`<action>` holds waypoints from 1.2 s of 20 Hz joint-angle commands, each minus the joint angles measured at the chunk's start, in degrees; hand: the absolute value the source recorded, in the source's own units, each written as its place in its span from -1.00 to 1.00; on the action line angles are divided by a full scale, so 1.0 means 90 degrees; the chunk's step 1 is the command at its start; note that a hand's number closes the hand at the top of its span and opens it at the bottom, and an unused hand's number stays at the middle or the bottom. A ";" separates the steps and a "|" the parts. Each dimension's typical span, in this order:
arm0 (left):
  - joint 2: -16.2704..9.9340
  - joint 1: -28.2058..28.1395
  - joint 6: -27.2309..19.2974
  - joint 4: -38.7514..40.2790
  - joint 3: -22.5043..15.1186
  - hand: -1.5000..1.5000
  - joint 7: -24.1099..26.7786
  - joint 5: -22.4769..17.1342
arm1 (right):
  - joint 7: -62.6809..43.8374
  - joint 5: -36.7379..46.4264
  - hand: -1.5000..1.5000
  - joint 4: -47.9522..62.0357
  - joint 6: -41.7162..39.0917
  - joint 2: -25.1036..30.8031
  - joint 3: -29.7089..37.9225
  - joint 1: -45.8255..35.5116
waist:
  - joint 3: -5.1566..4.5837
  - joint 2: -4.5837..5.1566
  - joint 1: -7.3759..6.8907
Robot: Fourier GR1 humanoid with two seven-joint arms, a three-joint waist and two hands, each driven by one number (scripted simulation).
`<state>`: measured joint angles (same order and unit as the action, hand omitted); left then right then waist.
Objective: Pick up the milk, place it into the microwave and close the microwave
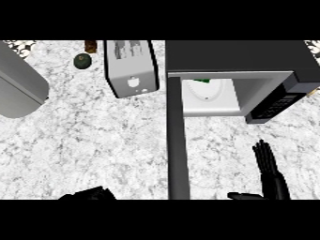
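Closing seems the step in hand: the milk (205,89), only partly visible, appears to sit inside the microwave (259,61) at one o'clock. Its door (177,140) stands open toward six. At five o'clock the right hand (270,171) is flat, fingers straight, holding nothing. Next, swing that door shut. The left hand (87,194) barely shows at seven; I cannot tell its state.

Only the dark top of the left hand (87,193) shows at the bottom edge, so its fingers cannot be seen. The right hand (270,176) is cut off at the wrist. Inside the microwave (245,63), the milk (201,80) is mostly hidden; only a bit of green peeks out.
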<state>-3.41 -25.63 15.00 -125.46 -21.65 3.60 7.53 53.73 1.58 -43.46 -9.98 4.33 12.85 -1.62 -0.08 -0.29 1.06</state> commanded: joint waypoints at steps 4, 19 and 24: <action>0.0025 0.0504 0.0158 0.0653 -0.0322 1.00 -0.0128 0.0043 | 0.0523 -0.0415 -1.00 -0.1390 -0.0919 0.0216 -0.0150 0.1826 | 0.0004 0.0021 -0.0037; 0.0379 0.2909 -0.0045 0.3029 -0.1815 1.00 -0.1005 0.0326 | 0.0356 -0.1093 -1.00 -0.2793 -0.1355 0.0681 -0.0305 0.3028 | 0.0007 0.0034 0.0002; 0.0379 0.3778 -0.1011 0.3942 -0.2658 1.00 -0.0707 0.0692 | 0.0337 -0.1228 -1.00 -0.3494 -0.1421 0.0836 -0.0482 0.3508 | 0.0005 0.0036 0.0055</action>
<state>0.02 3.91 10.33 -98.16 -40.62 -3.99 11.66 52.51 -8.22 -71.52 -17.03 10.67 8.97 27.65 -0.05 -0.11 1.23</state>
